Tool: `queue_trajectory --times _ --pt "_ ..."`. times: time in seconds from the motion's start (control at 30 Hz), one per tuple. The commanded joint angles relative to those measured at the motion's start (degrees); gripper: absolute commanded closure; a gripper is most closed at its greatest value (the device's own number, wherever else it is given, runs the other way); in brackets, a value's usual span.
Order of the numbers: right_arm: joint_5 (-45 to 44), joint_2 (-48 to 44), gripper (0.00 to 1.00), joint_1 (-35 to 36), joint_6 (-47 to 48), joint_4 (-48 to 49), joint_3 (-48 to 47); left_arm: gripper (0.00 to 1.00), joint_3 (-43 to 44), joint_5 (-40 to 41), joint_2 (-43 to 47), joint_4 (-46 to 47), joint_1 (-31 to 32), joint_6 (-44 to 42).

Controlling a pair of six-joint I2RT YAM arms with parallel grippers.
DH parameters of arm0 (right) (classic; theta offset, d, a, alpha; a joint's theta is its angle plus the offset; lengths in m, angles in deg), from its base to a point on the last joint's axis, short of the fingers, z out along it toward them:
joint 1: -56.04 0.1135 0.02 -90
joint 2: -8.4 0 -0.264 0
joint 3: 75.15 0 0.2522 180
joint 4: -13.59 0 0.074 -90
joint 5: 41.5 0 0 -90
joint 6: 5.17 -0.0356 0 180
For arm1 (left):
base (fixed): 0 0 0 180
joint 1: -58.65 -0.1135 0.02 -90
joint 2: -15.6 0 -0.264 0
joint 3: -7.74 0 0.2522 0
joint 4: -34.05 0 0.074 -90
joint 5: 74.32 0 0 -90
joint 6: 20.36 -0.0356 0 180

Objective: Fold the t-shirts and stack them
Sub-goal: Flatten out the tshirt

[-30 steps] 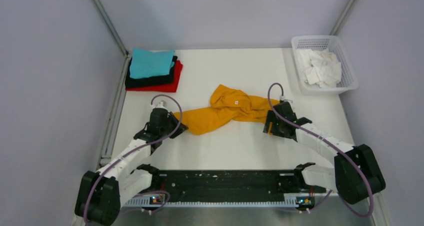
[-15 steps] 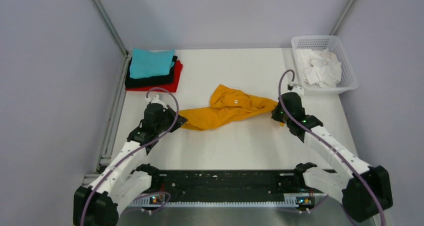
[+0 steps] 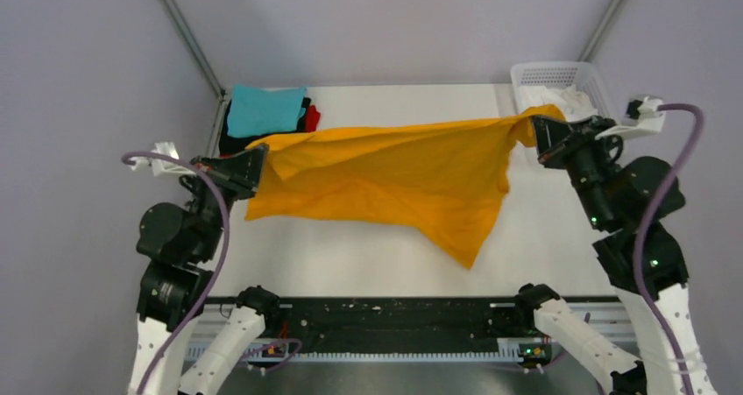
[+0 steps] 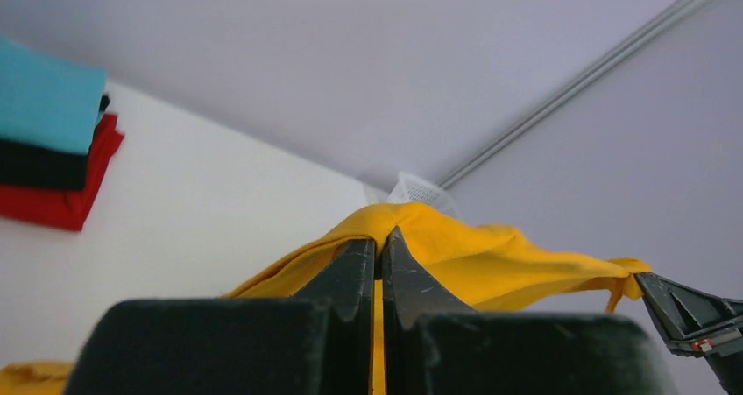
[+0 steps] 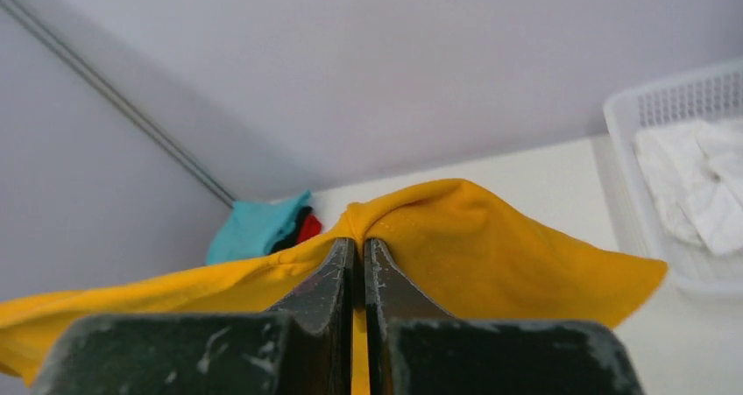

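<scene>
Top view: a white table (image 3: pixel 350 255) with the mustard-orange t-shirt (image 3: pixel 394 172) stretched in the air between both arms, one corner hanging low on the near side. The left gripper (image 3: pixel 259 161) and the right gripper (image 3: pixel 536 137) each clench an upper edge; only the wrist views show the jaws pressed together on a fold of cloth. The folded stack (image 3: pixel 263 110), teal on black on red, lies far left, its layers plainest in the left wrist view. The white basket (image 3: pixel 552 67) of white cloths (image 5: pixel 692 185) shows best in the right wrist view.
</scene>
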Motion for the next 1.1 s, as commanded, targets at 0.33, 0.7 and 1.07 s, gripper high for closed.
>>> queue_trajectory --times 0.33,0.7,1.07 --pt "23.08 -0.52 1.0 0.31 5.44 -3.7 -33.76 1.0 21.88 -10.67 3.77 -2.16 0.06 -4.56" --pt "15.93 1.95 1.0 0.3 9.24 -2.56 -30.59 1.0 16.69 -7.33 1.88 -0.22 -0.03 -3.24" --pt "-9.47 21.98 1.0 -0.88 13.84 26.45 8.32 0.91 -4.79 15.29 -26.76 5.25 -1.47 0.94"
